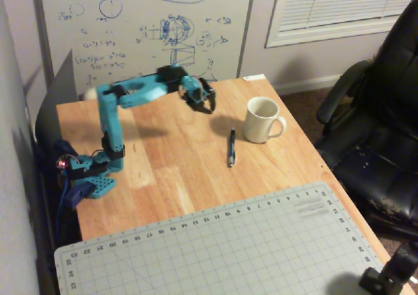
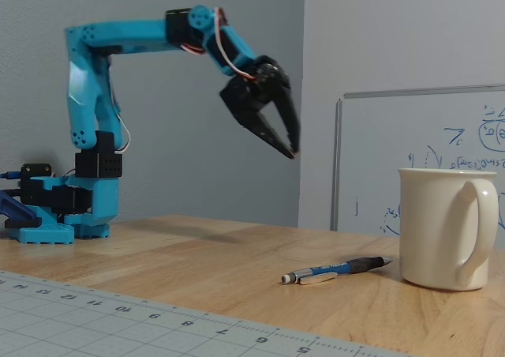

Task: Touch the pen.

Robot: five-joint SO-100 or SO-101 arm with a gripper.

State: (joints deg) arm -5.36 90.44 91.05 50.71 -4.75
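Observation:
The pen [image 1: 231, 147] is slim and dark blue-black with a silvery tip. It lies flat on the wooden table [image 1: 163, 158], just left of a white mug [image 1: 262, 120]. In the other fixed view the pen [image 2: 339, 268] lies with its tip pointing left, next to the mug [image 2: 442, 227]. My blue arm's black gripper [image 1: 205, 103] hangs in the air behind and left of the pen. It is well above the table and touches nothing [image 2: 292, 150]. Its jaws point down and stand slightly apart, with nothing between them.
A grey-green cutting mat [image 1: 215, 249] covers the table's front part. The arm's base [image 1: 91, 177] stands at the table's left edge. A whiteboard [image 1: 144, 27] leans behind the table and a black office chair [image 1: 385, 112] stands to the right.

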